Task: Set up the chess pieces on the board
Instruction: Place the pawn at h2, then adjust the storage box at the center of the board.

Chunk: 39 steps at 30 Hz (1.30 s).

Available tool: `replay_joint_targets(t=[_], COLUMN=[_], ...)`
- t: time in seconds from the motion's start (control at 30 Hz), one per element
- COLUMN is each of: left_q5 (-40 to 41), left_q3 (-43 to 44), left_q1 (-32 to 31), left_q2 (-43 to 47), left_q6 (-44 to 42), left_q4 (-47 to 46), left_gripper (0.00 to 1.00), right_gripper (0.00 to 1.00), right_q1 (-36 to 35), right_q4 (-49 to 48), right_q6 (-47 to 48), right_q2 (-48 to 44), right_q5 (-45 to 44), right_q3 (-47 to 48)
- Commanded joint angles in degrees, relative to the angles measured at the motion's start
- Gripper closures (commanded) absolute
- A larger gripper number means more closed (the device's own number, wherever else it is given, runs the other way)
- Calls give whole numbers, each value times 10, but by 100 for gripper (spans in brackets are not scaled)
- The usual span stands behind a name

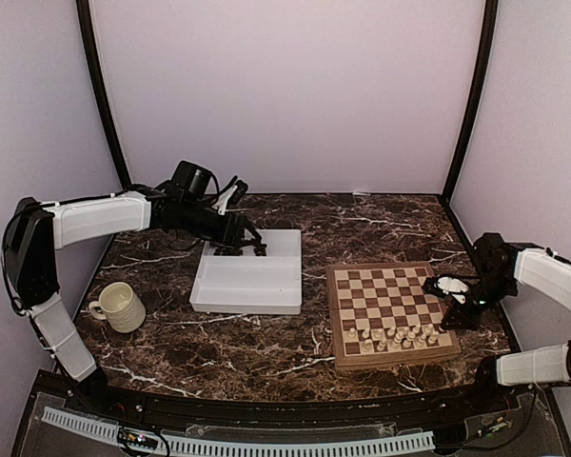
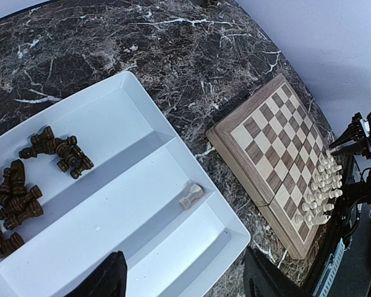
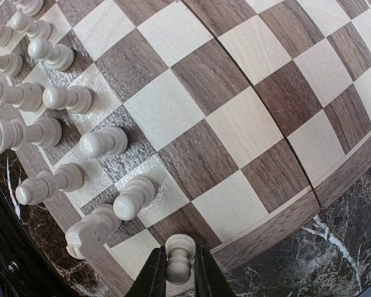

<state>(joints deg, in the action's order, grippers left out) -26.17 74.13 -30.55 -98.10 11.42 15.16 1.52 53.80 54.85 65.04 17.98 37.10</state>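
Right on the marble table (image 1: 266, 352): square wooden board (image 1: 381, 286), tan-and-brown checks, cream pieces (image 1: 390, 335) lining its near rows. Centre: white divided tray (image 1: 247, 286) with dark brown pieces (image 2: 25, 192) heaped, one cream piece (image 2: 190, 195) toppled. Left gripper (image 2: 184, 263) gaping above tray; right gripper (image 3: 180, 266) pinching a cream pawn (image 3: 180, 250) at board's edge.

on the dark marbled table (image 1: 266, 357), from left to right: a cream ribbed mug (image 1: 121, 307) near the left edge, a white divided tray (image 1: 247, 305) in the middle and the board (image 1: 381, 286) near the tray's right side, with cream chess pieces (image 1: 390, 335) in two rows along the board's near edge. over the tray's far edge, the left gripper (image 1: 240, 249) at the end of its outstretched arm, too small and dark to read. at the board's right edge, close to the rows of pieces, the right gripper (image 1: 454, 312), its state likewise unclear.
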Motion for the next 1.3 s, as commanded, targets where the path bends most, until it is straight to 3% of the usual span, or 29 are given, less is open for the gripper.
replay_joint_targets(t=[0.0,0.33,0.43,0.6,0.67,0.97,1.27], left_q5=[-11,7,76,269,293,243,202], left_q3=[20,21,25,92,89,76,178], left_q1=[0,-1,-4,-36,-37,-40,-39], left_q2=[3,3,4,-7,0,-5,-105], left_q6=[4,-1,1,23,52,101,88], left_q4=[13,18,33,153,174,210,288], left_gripper=[33,33,33,34,35,40,42], right_gripper=[80,71,67,66,65,59,60], right_q1=[-4,6,19,30,30,20,-92], right_q4=[-5,20,54,75,70,20,8], right_q6=[-3,-10,-10,-37,-52,-129,-157], right_q2=[-5,-31,-42,-35,-28,30,145], right_q5=[4,28,65,103,120,180,163], right_q3=[-2,30,78,144,156,257,332])
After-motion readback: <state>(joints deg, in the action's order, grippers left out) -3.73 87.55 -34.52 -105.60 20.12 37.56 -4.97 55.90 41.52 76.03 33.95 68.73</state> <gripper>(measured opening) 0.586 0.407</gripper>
